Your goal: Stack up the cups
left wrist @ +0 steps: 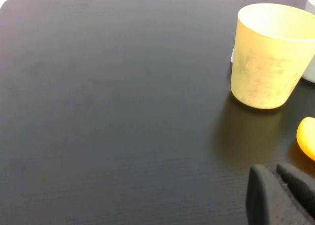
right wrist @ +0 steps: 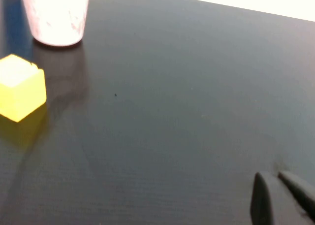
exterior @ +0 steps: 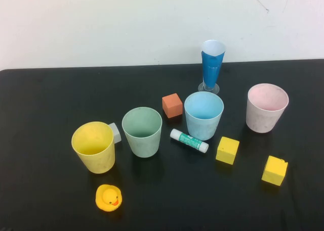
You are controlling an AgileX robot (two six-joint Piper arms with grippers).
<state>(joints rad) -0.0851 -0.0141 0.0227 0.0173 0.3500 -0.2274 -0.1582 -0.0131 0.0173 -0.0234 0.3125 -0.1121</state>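
Four cups stand apart in a row mid-counter: yellow cup (exterior: 93,146) at 8 o'clock, green cup (exterior: 142,131), blue cup (exterior: 203,114), pink cup (exterior: 266,107) at 2. Likely light, stiff, slick; pinch at the rim. Left gripper (left wrist: 280,195) and right gripper (right wrist: 280,198) hang over open counter (exterior: 40,109), jaws pressed together, empty.

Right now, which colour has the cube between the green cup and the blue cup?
The cube is orange-red; the high view shows it best.
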